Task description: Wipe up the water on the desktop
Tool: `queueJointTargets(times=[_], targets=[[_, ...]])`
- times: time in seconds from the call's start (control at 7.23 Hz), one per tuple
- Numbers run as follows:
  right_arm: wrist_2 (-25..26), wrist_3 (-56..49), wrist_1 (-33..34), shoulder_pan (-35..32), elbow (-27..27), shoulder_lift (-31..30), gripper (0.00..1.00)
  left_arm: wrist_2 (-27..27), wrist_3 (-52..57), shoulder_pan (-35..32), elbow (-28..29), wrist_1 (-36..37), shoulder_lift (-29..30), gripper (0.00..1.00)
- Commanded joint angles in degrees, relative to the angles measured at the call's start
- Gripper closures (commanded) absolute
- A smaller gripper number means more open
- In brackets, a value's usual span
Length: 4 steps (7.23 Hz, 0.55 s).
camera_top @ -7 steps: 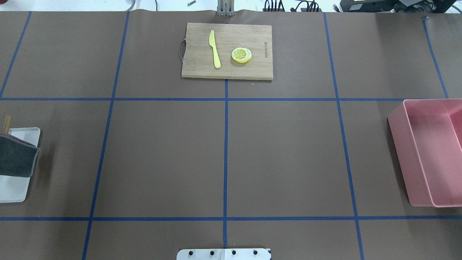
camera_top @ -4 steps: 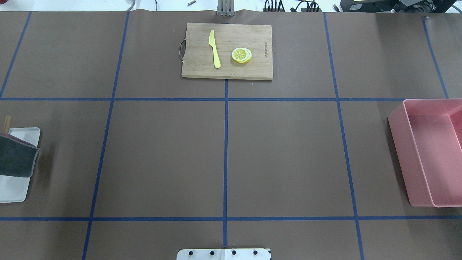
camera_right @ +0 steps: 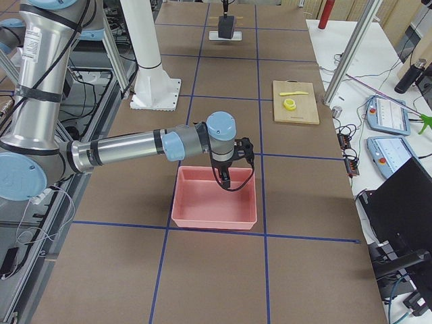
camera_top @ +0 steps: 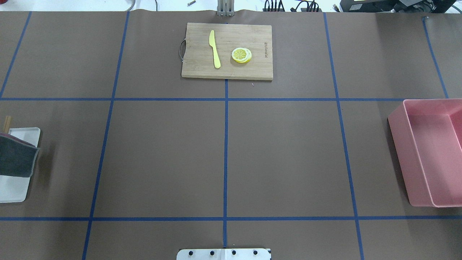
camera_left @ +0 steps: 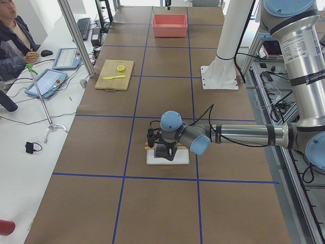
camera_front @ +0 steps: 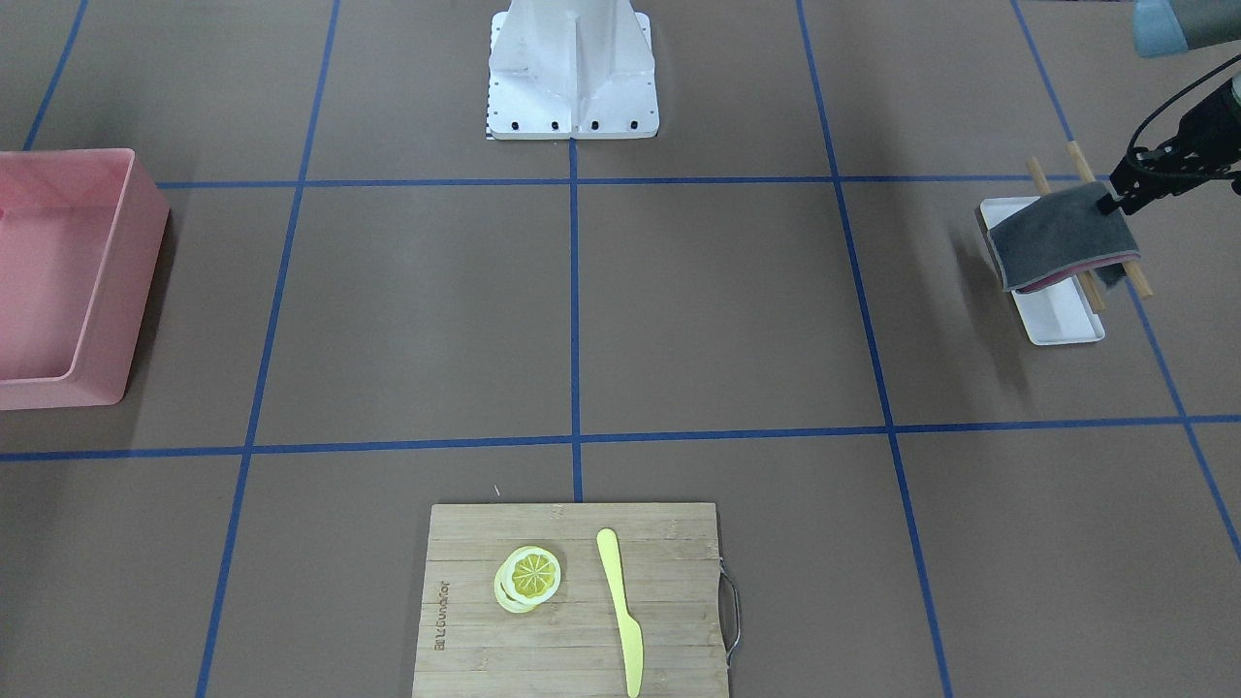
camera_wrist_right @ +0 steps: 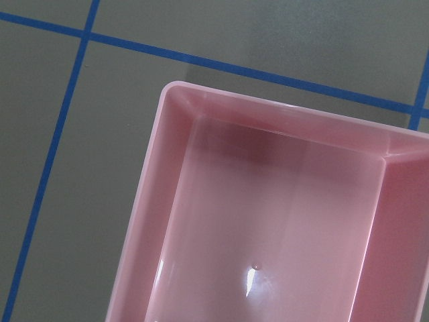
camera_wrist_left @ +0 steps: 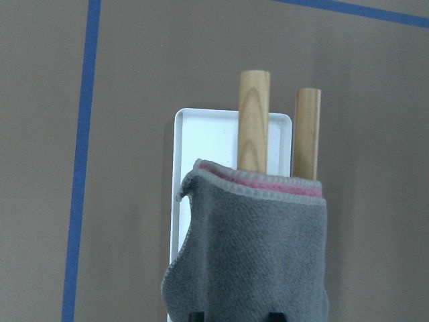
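While I scan from my left, the desktop (camera_top: 162, 159) fills every view: matte brown, cut into big rectangles by blue tape, and everything else sits on it.

Far left, a white tray (camera_top: 14, 191) lies half out of the overhead frame. Two wooden rods (camera_wrist_left: 253, 121) lie along it, their ends sticking out past its far edge. A grey cloth (camera_top: 16, 159) with a pink layer showing at one hem is draped across the rods and the tray.

The left gripper (camera_front: 1113, 202) is down at the cloth's outer edge and touching it. The left wrist view shows the cloth filling the bottom of its frame. I can't tell whether the jaws are clamped on the cloth or just around it.

Centre, at the far edge from the robot, sits a bamboo board (camera_top: 198, 70) with its wire handle on the left. A yellow knife (camera_top: 215, 50) lies on it, left of a small stack of lemon slices (camera_top: 241, 55), the two apart. Near edge, centre: the white base plate (camera_top: 223, 254).

Far right, a pink bin (camera_top: 406, 155) sits partly out of frame. The right gripper (camera_right: 227, 177) hangs over the bin, not touching it. Its wrist view looks straight down into the bin. It shows from both side cameras, but I can't tell whether it's released or clenched.
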State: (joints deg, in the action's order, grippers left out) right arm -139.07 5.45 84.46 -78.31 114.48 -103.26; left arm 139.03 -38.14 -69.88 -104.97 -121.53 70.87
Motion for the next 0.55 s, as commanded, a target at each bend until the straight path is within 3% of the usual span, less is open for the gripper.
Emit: queueJointTargets(times=[0.0,0.14,0.42], targets=[[-0.24,0.0,0.0,0.0,-0.04,-0.1,0.0,1.23,-0.18,-0.08,-0.32,0.06,-0.03,0.85],[-0.33,0.0,0.0,0.0,0.04,-0.1,0.0,2.2,-0.18,-0.17,-0.58,0.06,-0.03,1.0],[-0.24,0.0,0.0,0.0,-0.04,-0.1,0.0,5.62,-0.09,-0.61,-2.25,0.24,-0.12,1.0]])
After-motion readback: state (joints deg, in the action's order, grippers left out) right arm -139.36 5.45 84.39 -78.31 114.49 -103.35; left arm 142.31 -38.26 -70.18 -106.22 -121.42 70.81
